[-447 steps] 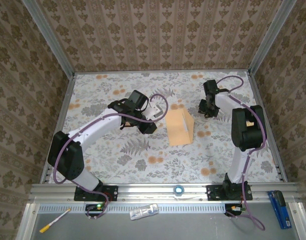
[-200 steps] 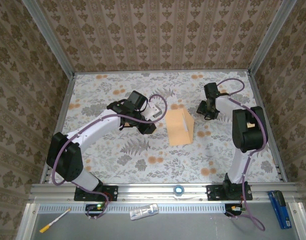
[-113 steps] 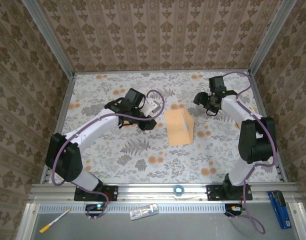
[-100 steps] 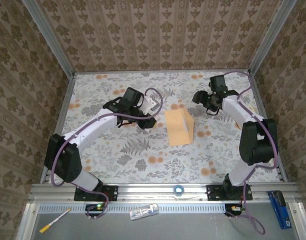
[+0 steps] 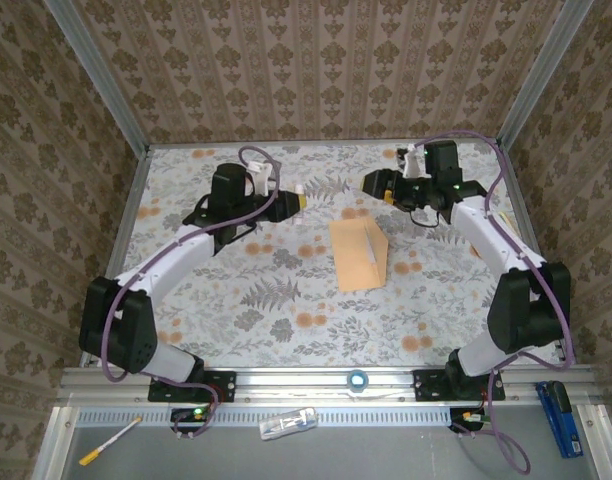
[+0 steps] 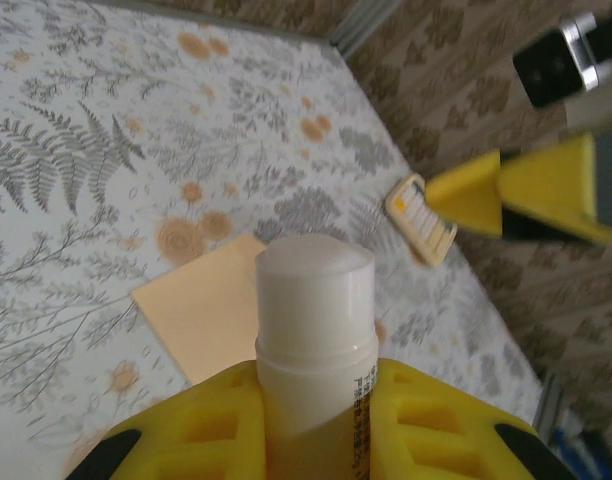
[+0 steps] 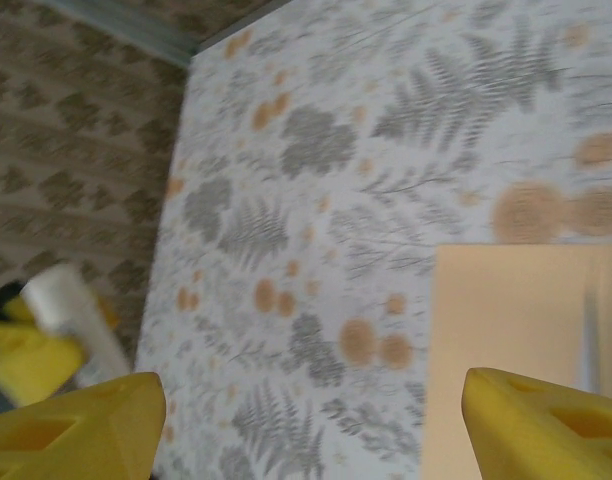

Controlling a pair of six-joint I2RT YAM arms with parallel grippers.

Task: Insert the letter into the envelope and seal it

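The left pincer (image 6: 316, 430) is clamped on a white glue stick (image 6: 316, 300). The right pincer (image 7: 306, 415) stands open above the counter (image 5: 236, 300). The tan envelope (image 5: 358, 255) lies mid-counter, between both arms.

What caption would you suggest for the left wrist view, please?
Left gripper holding white glue stick, tan envelope on the tablecloth beyond.

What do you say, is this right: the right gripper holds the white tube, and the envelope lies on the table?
Not quite: the left gripper holds the white tube, as the left wrist view shows. The envelope does lie on the table.
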